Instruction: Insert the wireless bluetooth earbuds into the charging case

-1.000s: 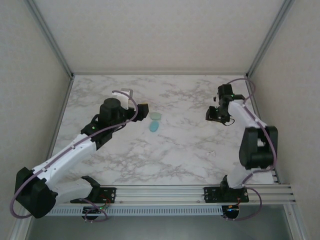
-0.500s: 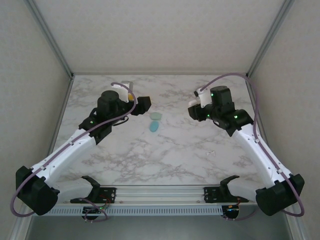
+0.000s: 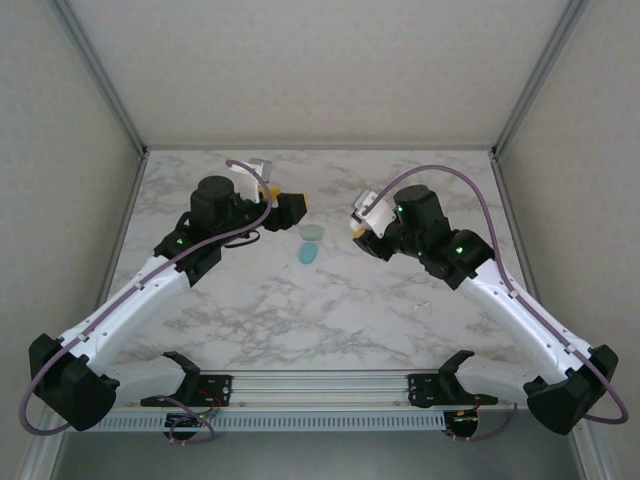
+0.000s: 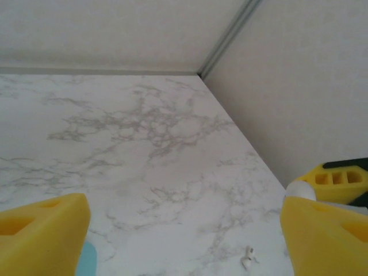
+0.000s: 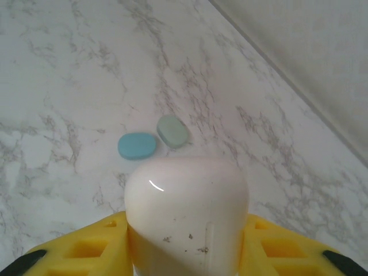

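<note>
Two oval pieces lie mid-table side by side, a light-blue piece (image 3: 307, 253) and a paler green piece (image 3: 312, 232). The right wrist view shows the blue piece (image 5: 138, 145) and the green piece (image 5: 172, 131) too. My left gripper (image 3: 296, 209) hovers just left of and beyond the oval pieces, open, with nothing between its yellow fingers (image 4: 40, 233). A sliver of the blue piece (image 4: 87, 261) shows beside the left finger. My right gripper (image 3: 362, 223) is to the right of the oval pieces, shut on the white charging case (image 5: 187, 207). An earbud is in view on the table.
A tiny white stemmed earbud (image 3: 420, 308) lies on the marble table (image 3: 250, 310) to the near right, also seen as the stemmed piece (image 4: 247, 262) from the left wrist. Walls and metal frame posts (image 3: 100, 75) enclose the table on three sides.
The right arm has swung in from the far right toward the oval pieces, carrying the white charging case. The left gripper has shifted slightly toward the back and its jaws have narrowed a little.
</note>
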Tool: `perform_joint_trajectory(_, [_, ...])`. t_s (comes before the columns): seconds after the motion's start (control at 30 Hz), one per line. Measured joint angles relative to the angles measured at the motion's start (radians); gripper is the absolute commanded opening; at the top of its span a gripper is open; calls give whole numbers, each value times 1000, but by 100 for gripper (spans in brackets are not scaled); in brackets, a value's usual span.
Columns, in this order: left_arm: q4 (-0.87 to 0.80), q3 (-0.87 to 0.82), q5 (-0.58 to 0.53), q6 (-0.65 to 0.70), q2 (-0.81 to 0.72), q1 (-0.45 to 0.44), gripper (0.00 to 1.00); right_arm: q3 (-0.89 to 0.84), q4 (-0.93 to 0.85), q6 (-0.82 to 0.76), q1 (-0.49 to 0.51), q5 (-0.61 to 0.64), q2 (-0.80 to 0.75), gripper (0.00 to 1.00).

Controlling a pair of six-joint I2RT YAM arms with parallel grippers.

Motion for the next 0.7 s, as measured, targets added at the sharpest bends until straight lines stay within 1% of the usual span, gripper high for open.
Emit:
perform_joint_trajectory(0.27, [3,22,177,1,25,0,83,0,40,-108,23,-2,-47,38])
perform_joint_trajectory(0.5, [-20,107,298,9,117,-22,82,-29,103,-178,28,-27,-86,39])
perform_joint_trajectory(0.7, [-19,132,345,12,154,-72,79,-50,143,-188,30,-35,-90,39])
